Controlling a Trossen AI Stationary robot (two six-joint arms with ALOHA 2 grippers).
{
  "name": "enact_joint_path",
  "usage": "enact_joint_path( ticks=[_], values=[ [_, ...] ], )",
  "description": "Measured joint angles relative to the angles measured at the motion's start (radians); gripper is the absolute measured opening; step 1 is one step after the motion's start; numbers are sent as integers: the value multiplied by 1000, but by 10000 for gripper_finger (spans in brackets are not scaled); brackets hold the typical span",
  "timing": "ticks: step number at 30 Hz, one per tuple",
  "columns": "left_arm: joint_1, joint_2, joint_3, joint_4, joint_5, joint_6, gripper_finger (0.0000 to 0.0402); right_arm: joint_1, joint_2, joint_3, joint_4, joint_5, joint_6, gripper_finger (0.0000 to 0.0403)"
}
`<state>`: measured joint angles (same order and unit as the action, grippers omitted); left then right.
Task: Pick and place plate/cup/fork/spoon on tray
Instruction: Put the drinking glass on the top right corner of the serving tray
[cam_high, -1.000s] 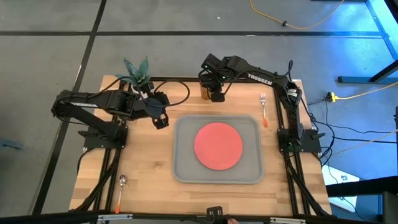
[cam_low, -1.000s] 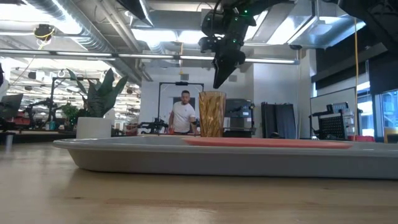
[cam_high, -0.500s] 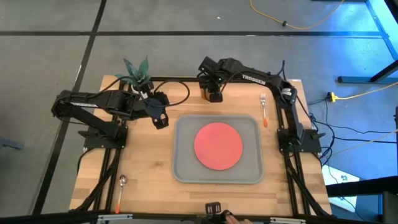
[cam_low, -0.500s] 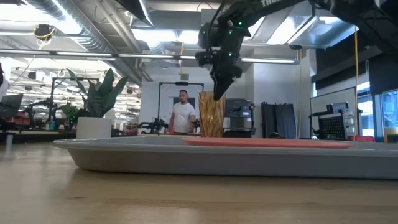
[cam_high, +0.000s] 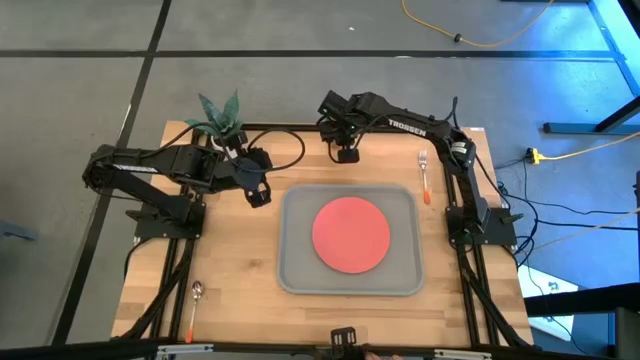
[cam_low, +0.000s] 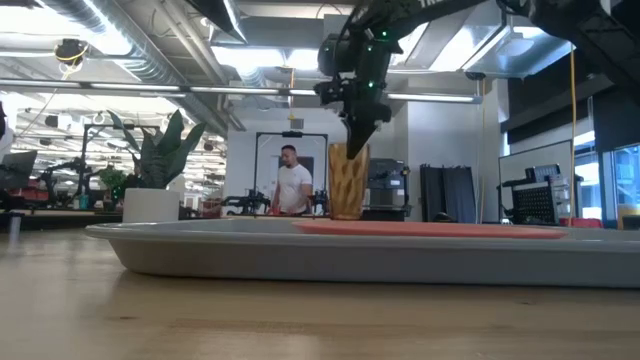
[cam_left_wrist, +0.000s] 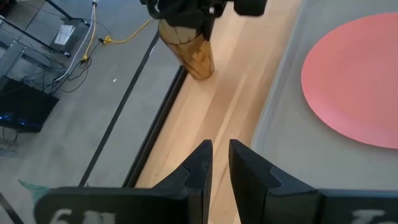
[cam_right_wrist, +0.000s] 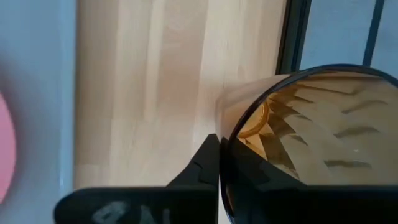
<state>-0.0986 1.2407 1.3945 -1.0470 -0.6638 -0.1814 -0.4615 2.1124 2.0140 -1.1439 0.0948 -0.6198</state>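
Right pincer (cam_right_wrist: 221, 163) clamped on cup (cam_right_wrist: 311, 134) rim, base unseen.

Only readable thing is "TROSSEN" in white letters on the right arm (cam_high: 405, 125), seen from above. Left wrist cam has a partial mark, can't make it out.

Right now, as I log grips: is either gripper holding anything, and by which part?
The right gripper pinches the cup by its rim, one finger inside. The left gripper holds nothing.
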Motion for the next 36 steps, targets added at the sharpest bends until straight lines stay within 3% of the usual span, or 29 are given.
enact_joint_path(
  ticks=[11,17,24,28,32,36],
  values=[
    [0,0,0,0,8,0,47,90,-1,261,-448,-46,116,11],
    [0,0,0,0,31,0,47,176,-87,252,-427,-124,161,10],
    [0,0,0,-5,100,29,47,262,-187,247,-426,-99,294,10],
    [0,0,0,23,99,35,47,304,-286,156,-424,-98,386,10],
    [0,0,0,80,120,91,47,349,-431,-43,-428,-61,478,10],
    [1,0,0,175,237,161,47,400,-565,-246,-418,-62,597,10]
  ],
)
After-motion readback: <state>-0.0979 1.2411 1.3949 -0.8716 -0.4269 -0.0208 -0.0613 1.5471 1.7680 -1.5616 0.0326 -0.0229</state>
